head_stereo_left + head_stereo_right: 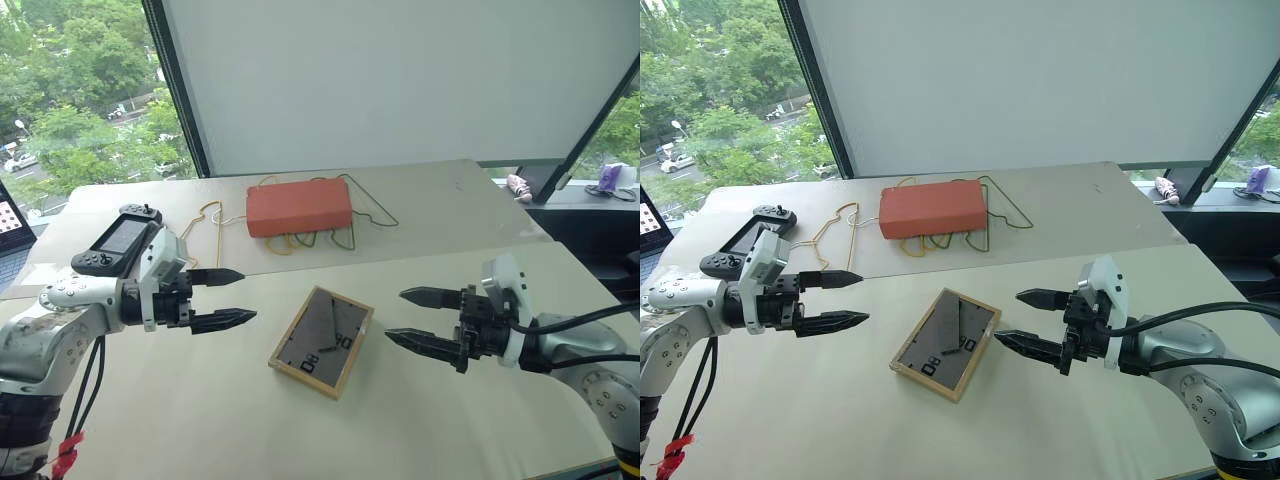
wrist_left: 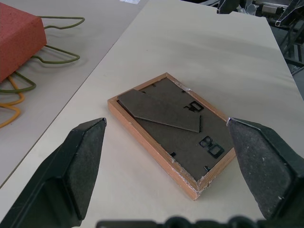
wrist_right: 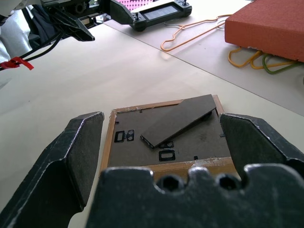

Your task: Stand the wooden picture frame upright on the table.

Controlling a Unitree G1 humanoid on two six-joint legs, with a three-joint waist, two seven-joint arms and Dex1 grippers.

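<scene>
The wooden picture frame lies flat, face down, on the beige table. Its dark grey back faces up and the fold-out stand lies folded against it. My left gripper hovers open to the frame's left, above the table, pointing toward it. On the frame's right my right gripper is open too, its fingertips a short way off the frame's edge. Neither gripper touches the frame. In both wrist views the frame sits between the spread fingers.
An orange-red box rests at the back on several wire hangers. A black handheld game console lies at the far left. A seam crosses the tabletop. Windows stand behind the table.
</scene>
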